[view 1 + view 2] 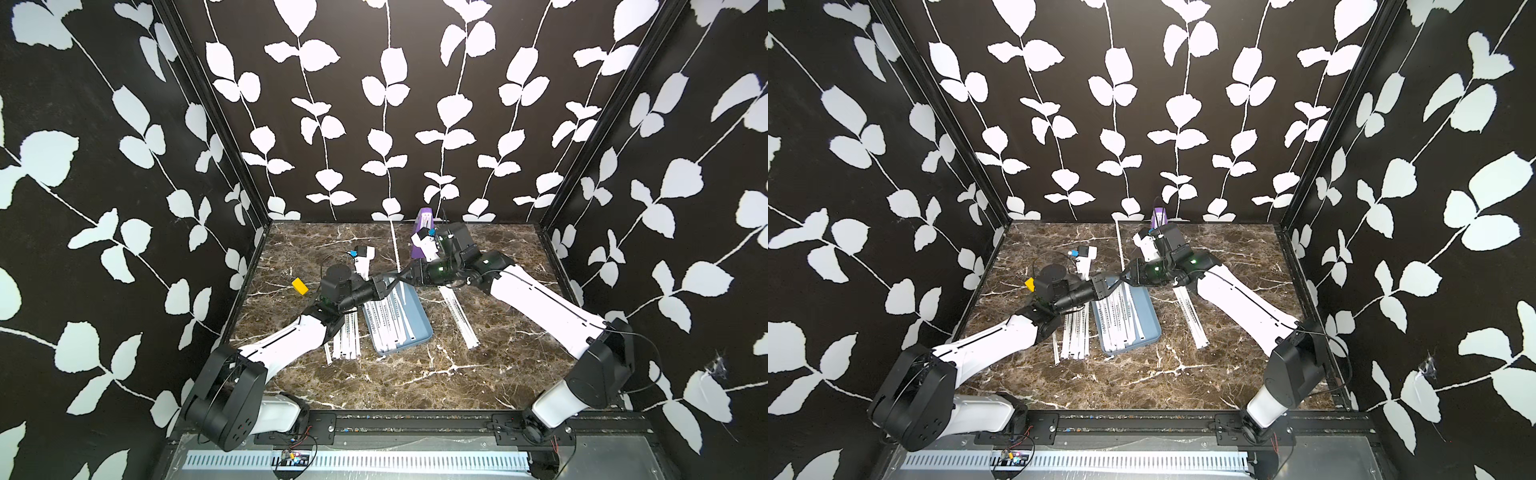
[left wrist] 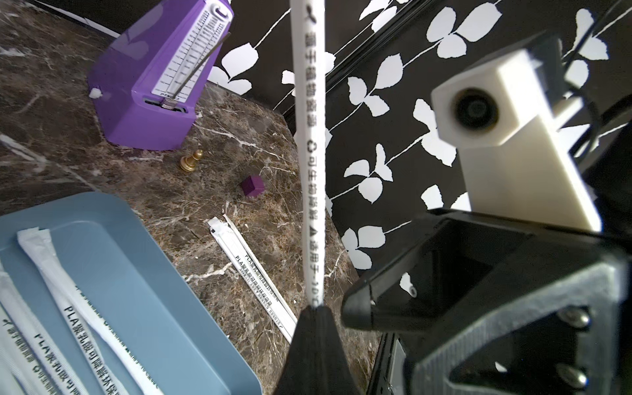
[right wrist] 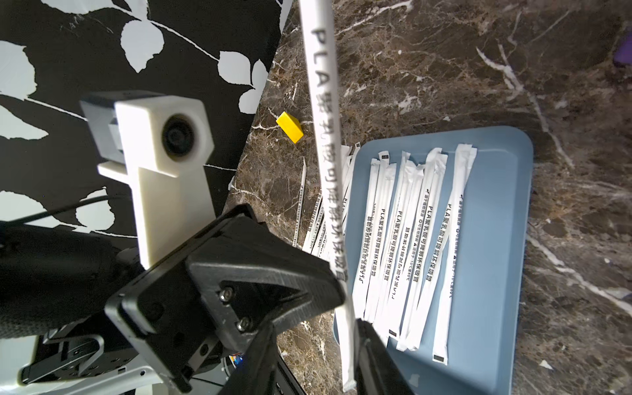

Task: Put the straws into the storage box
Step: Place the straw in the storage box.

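Over the box's far end: left claw [image 2: 313, 309] and right claw [image 3: 318, 342] meet tip to tip, with one straw [image 2: 309, 154] between them.
Left claw: clamped flat on one end of that straw, which sticks out straight.
Right claw: jaws partly parted and straddling the same straw. It lies against one finger and does not look pinched.
Why so: probably a handover or re-grip, to line the straw up with the box's long side before lowering it.
Box [image 1: 422, 322]: shallow smooth blue plastic with rounded corners and a low rim. It sits mid-tabletop, long side running roughly 12 to 6.
Straws in box [image 3: 410, 239]: several, laid lengthwise side by side so they lie flat.
Straws outside: a bunch [image 1: 347, 336] just at the box's 9 o'clock and a pair [image 1: 459, 320] at 3 o'clock.
Material: thin flat white paper sleeves with crimped ends and dark print. They are likely light and easily bent.
Tabletop [image 1: 415, 382]: glossy brown marble pattern.
Others: purple metronome [image 2: 160, 85] at 1 o'clock, yellow block [image 1: 300, 286] at 10 o'clock.
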You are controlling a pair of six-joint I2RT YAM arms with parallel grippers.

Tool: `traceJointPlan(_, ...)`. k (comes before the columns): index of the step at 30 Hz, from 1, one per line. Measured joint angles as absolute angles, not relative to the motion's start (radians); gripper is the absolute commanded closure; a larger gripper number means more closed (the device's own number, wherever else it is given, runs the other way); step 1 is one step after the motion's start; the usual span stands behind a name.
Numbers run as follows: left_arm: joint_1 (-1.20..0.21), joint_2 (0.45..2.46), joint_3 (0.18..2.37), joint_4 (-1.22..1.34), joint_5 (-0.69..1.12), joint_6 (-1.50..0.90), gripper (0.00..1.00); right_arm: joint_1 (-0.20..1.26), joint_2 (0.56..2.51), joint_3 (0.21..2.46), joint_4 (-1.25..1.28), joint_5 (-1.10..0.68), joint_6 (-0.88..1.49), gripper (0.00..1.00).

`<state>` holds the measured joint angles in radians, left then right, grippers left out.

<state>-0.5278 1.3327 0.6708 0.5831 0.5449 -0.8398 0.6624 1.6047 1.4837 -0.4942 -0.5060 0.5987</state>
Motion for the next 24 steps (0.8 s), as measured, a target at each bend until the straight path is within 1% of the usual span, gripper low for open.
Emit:
traceJointPlan(4, -0.537, 1.353, 0.671, 0.615, 0.567, -0.854, 0.99, 0.645, 1.628, 1.516, -0.505, -0.517, 0.583, 0.65)
traceJointPlan(8, -0.541, 1.379, 0.672, 0.657, 0.591, -0.876, 1.00, 0.628, 1.649, 1.537, -0.509, -0.533, 0.571, 0.72)
traceJointPlan(13, -0.542, 1.399, 0.672, 0.689, 0.603, -0.897, 1.00, 0.619, 1.658, 1.546, -0.524, -0.535, 0.568, 0.76)
traceJointPlan(14, -0.542, 1.401, 0.672, 0.696, 0.606, -0.900, 1.00, 0.618, 1.660, 1.551, -0.529, -0.534, 0.568, 0.75)
traceJointPlan(17, -0.541, 1.406, 0.672, 0.714, 0.615, -0.909, 1.00, 0.614, 1.665, 1.561, -0.534, -0.533, 0.566, 0.68)
traceJointPlan(19, -0.543, 1.407, 0.672, 0.723, 0.625, -0.913, 1.00, 0.613, 1.675, 1.575, -0.538, -0.525, 0.554, 0.67)
traceJointPlan(21, -0.543, 1.407, 0.672, 0.731, 0.633, -0.917, 1.00, 0.612, 1.684, 1.585, -0.544, -0.514, 0.545, 0.66)
traceJointPlan(24, -0.543, 1.407, 0.672, 0.736, 0.640, -0.920, 1.00, 0.608, 1.698, 1.593, -0.551, -0.509, 0.530, 0.73)
